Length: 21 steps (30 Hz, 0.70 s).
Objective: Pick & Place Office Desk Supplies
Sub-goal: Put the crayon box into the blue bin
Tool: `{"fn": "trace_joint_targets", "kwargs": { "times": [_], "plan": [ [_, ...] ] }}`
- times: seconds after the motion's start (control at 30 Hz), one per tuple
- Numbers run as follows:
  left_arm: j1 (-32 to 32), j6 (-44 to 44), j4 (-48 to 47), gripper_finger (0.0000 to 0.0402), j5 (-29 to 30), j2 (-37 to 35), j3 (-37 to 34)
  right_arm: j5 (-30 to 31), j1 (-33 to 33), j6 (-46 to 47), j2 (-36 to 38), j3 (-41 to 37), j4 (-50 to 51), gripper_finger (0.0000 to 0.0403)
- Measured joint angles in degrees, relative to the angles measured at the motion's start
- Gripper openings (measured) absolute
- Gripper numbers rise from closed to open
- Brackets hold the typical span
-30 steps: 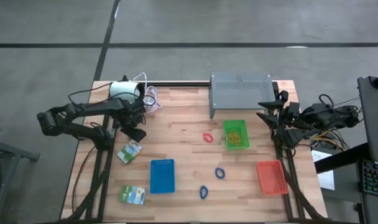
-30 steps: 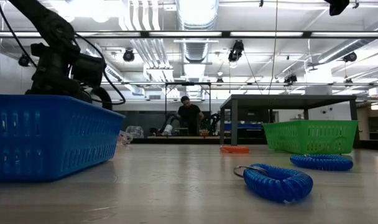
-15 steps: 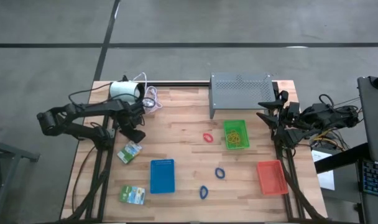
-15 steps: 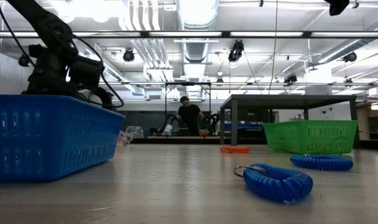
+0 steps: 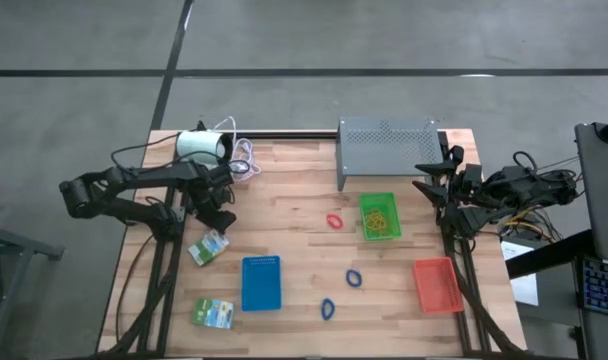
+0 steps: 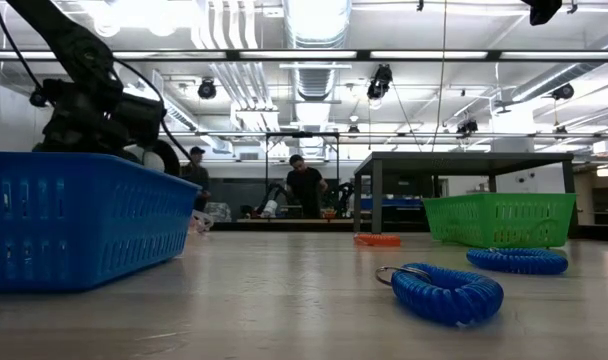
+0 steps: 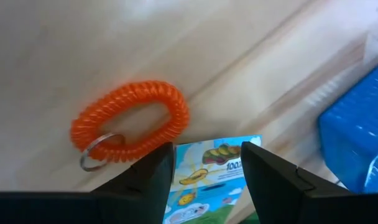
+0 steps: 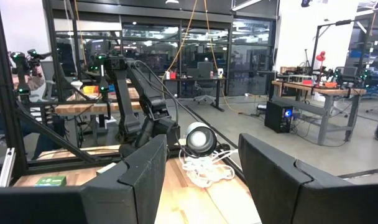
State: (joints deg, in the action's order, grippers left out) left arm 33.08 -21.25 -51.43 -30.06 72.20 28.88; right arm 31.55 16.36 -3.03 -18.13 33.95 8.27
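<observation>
My left gripper (image 5: 222, 216) is open and hangs over the left part of the table, just beyond a green-and-white packet (image 5: 209, 247) that lies flat on the wood. In the left wrist view the packet (image 7: 207, 180) shows between the two fingers of the left gripper (image 7: 207, 152), with an orange coiled loop (image 7: 133, 127) and its metal ring lying beside it. A second packet (image 5: 213, 314) lies near the near edge. A red loop (image 5: 334, 221) and two blue loops (image 5: 353, 277) (image 5: 327, 308) lie mid-table. My right gripper (image 5: 431, 188) waits open at the right edge.
A blue tray (image 5: 261, 282) stands just right of the packets, a green tray (image 5: 379, 215) holds yellow rubber bands, and a red tray (image 5: 436, 284) sits near the right edge. The white cylinder (image 5: 201, 145) with its cable and the grey stand (image 5: 388, 150) line the far edge.
My left gripper has slid a little toward the packet, staying open. A person has stepped into view in the room behind the table.
</observation>
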Motion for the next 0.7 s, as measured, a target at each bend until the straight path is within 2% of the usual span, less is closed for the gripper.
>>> {"fn": "trace_joint_targets", "kwargs": {
  "times": [0.43,0.7],
  "plan": [
    [-1.07,0.21,1.33,0.0186,-4.4,0.0,-1.84,0.0,0.02,0.0,0.0,0.0,0.0,0.0199],
    [-1.64,-0.08,2.83,0.0115,-4.14,0.0,-3.01,0.0,0.02,0.0,0.0,0.0,0.0,0.0199]
  ]
}}
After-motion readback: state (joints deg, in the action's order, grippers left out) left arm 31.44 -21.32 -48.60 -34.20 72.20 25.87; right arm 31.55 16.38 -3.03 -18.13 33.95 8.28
